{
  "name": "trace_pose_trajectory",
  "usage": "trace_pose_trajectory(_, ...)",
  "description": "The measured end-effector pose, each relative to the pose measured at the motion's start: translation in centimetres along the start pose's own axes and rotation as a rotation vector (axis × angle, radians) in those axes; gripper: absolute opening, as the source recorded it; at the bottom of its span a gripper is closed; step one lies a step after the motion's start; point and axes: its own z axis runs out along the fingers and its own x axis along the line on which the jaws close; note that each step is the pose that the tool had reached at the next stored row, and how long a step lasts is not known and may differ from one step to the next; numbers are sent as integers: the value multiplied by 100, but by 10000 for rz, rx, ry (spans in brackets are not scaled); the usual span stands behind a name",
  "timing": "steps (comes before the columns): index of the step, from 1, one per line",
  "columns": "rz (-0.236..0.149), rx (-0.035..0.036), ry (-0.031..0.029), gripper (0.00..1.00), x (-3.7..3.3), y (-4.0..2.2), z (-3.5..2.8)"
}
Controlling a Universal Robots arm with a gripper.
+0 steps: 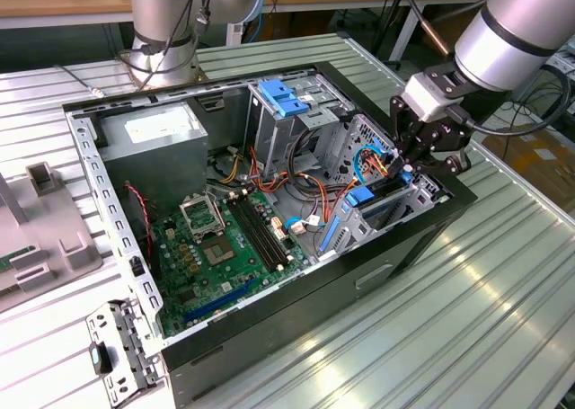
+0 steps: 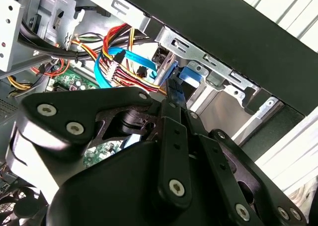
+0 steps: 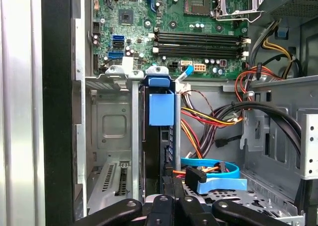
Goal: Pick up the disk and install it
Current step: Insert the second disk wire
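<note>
We have the black linkage gripper (image 1: 411,168) right above the blue-railed silver disk (image 3: 161,109), which stands on edge in its bay; the gripper is shut.

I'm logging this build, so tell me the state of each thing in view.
Computer case: open, side panel off.
Disk: standing on edge inside the drive cage, blue tab outward.
End effector: at the disk's slot, over the cage.
Memory slots: look empty.
</note>
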Motion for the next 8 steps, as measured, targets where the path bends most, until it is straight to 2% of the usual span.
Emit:
trace_pose_trajectory(2, 0, 0, -5, 11, -3, 0, -20)
trace_pose_trajectory(4, 0, 0, -2, 11, -15, -2, -109)
trace_pose_trajectory(8, 0, 0, -1, 11, -29, -5, -213)
